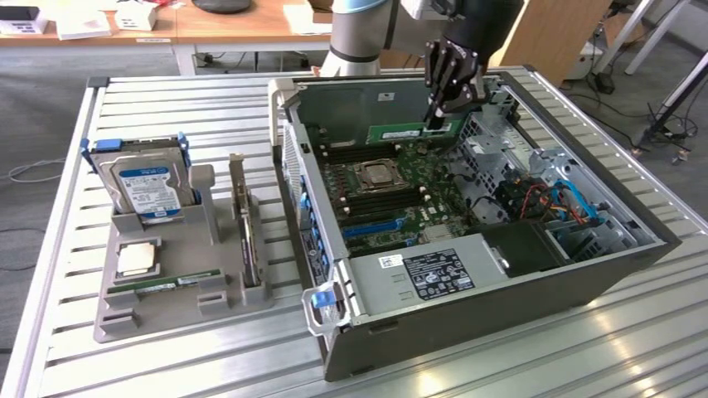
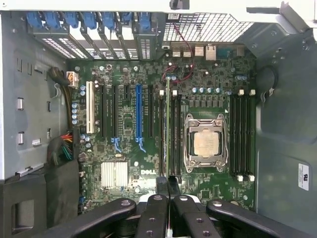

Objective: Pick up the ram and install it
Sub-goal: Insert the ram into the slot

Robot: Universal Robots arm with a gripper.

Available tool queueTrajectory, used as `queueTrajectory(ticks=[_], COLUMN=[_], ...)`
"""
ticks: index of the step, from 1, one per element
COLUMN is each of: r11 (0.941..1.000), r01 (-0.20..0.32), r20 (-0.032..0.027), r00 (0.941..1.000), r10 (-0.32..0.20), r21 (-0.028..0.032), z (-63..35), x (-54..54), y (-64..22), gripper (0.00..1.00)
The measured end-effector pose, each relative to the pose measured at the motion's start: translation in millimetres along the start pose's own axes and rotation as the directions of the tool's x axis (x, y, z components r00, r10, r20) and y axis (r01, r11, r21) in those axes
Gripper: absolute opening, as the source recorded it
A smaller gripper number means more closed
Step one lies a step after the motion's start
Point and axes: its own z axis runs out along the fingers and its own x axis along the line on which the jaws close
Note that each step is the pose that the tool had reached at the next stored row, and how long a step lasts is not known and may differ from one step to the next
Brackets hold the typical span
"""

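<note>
Gripper (image 2: 168, 192) had its jaws clamped on the ram (image 2: 167, 129), stick edge-on over the motherboard (image 2: 124, 144), long axis parallel to the DIMM slots (image 2: 177, 139) beside the CPU socket (image 2: 205, 143).

exterior view: high, angled down; wide over surface (image 1: 166, 365) and open computer case (image 1: 498, 307) | wrist view: close; faces straight into case onto motherboard (image 2: 129, 144), gripper (image 2: 167, 186) in frame | shared: motherboard; processor socket (image 1: 380, 176)
</note>
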Motion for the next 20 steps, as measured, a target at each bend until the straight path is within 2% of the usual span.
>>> queueTrajectory(ticks=[20], r11=[1.0000], r01=[0.000], r20=[0.0006], r00=[1.0000], r10=[0.000], r21=[0.0000], z=[25.5], x=[0.7], y=[-1.1], gripper=[0.12])
